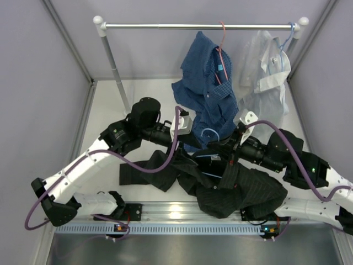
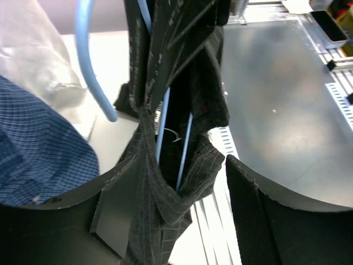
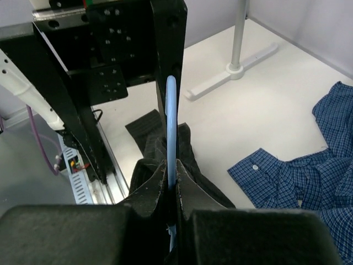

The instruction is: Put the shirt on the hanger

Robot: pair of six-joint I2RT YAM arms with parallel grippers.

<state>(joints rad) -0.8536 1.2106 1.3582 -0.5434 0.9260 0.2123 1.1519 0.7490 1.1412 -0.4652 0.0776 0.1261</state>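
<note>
left claw [image 2: 179, 179]: open – dark cloth hangs between its two fingers and leans on one of them.
right claw [image 3: 172, 176]: shut tight on the thin blue wire of the hanger [image 3: 171, 121].
shirt [image 1: 237, 187]: in a dark heap at the near edge of the table [image 1: 143, 99] – one part is pulled up around the hanger.
hanger: between the two claws.
blue checked shirt [image 1: 207, 88]: hangs from the rail [image 1: 165, 25], just behind the claws.
white shirt [image 1: 265, 66]: hangs beside it.

This is looking like a robotics lab cell: grey partition walls [image 1: 38, 83] are closing in around a clothes rail [image 1: 201, 25], and in front of it a white tabletop [image 1: 149, 94] is ending at an aluminium beam [image 1: 182, 210] carrying the left arm [image 1: 88, 163] and right arm [image 1: 300, 165].
</note>
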